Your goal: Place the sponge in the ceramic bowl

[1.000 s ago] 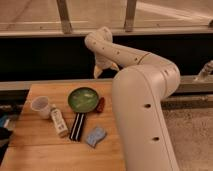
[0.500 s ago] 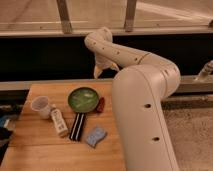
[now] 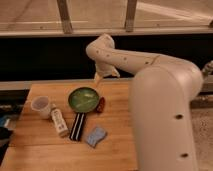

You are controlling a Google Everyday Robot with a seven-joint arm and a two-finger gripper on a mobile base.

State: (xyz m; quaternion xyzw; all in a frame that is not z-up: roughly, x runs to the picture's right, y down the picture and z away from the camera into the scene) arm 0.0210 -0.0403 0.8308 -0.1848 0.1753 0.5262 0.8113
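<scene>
The light-blue sponge (image 3: 95,135) lies flat on the wooden table (image 3: 45,150), near the front, just right of a black striped bar (image 3: 78,125). The ceramic bowl (image 3: 83,99), green inside with a dark rim, sits behind them near the table's middle and holds nothing. My white arm reaches in from the right and bends down behind the bowl. The gripper (image 3: 98,77) hangs at the arm's end, above the table's far edge and just behind the bowl, well away from the sponge.
A white mug (image 3: 41,106) stands at the left. Next to it lies a small white bottle (image 3: 59,122). A reddish-brown object (image 3: 101,104) rests against the bowl's right side. My arm's bulky body (image 3: 167,120) covers the table's right part.
</scene>
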